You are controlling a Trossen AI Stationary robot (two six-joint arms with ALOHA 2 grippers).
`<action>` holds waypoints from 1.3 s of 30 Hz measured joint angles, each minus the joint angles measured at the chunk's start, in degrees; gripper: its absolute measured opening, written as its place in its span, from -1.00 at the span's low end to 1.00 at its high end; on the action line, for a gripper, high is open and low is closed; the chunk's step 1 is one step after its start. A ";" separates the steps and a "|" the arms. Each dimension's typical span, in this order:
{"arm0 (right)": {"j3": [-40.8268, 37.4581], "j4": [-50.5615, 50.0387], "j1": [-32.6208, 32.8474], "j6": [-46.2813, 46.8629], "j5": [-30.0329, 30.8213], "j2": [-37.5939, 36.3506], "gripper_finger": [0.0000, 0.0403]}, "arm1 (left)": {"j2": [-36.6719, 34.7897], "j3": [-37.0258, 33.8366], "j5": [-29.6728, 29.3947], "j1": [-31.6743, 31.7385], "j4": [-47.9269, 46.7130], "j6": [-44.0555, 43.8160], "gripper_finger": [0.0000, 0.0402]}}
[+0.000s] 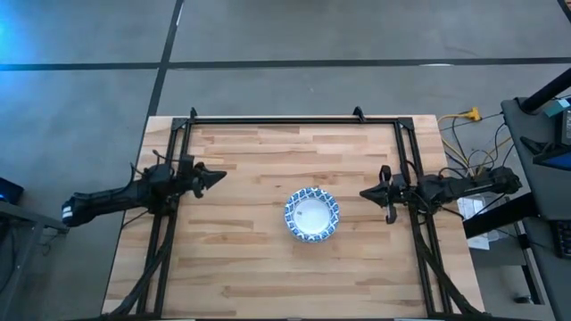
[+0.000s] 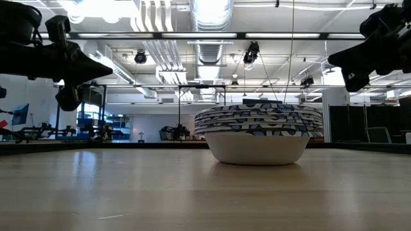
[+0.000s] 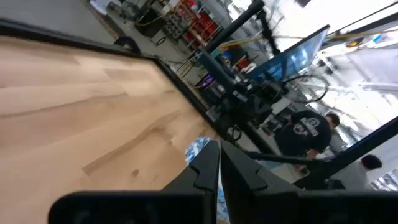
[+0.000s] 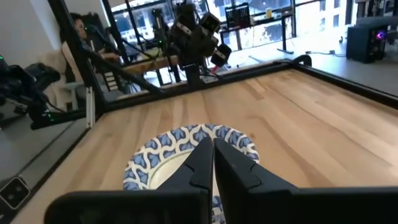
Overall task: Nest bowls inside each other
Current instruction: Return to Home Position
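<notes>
The bowls sit nested in one stack on the table's middle, slightly toward the right; the bottom bowl's base rests on the wood. The low view shows the stack with several blue-and-white rims layered. My left gripper hovers shut above the table's left side, pointing toward the stack. My right gripper hovers shut right of the stack, fingers pointing at it. The stack shows beyond my right fingertips; a sliver of rim shows past my left gripper.
A black frame runs along the table's far edge and down both sides. Bare wood lies around the stack. People sit beyond the table's ends; cables and equipment lie off the right side.
</notes>
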 joint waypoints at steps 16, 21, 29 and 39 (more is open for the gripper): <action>0.00 0.00 0.00 -0.16 0.02 0.52 -0.96 | 4.74 -0.07 0.02 0.00 -0.04 -0.13 -1.00; 0.00 0.00 0.00 -0.17 0.02 0.52 -0.96 | 5.63 -0.09 0.04 0.00 0.03 -0.13 -1.00; 0.00 0.00 0.00 -0.15 0.02 0.52 -0.96 | 6.58 -0.11 0.04 0.00 0.00 -0.13 -1.00; 0.00 0.00 0.00 -0.15 0.02 0.52 -0.96 | 6.55 -0.11 0.04 0.00 0.06 -0.11 -1.00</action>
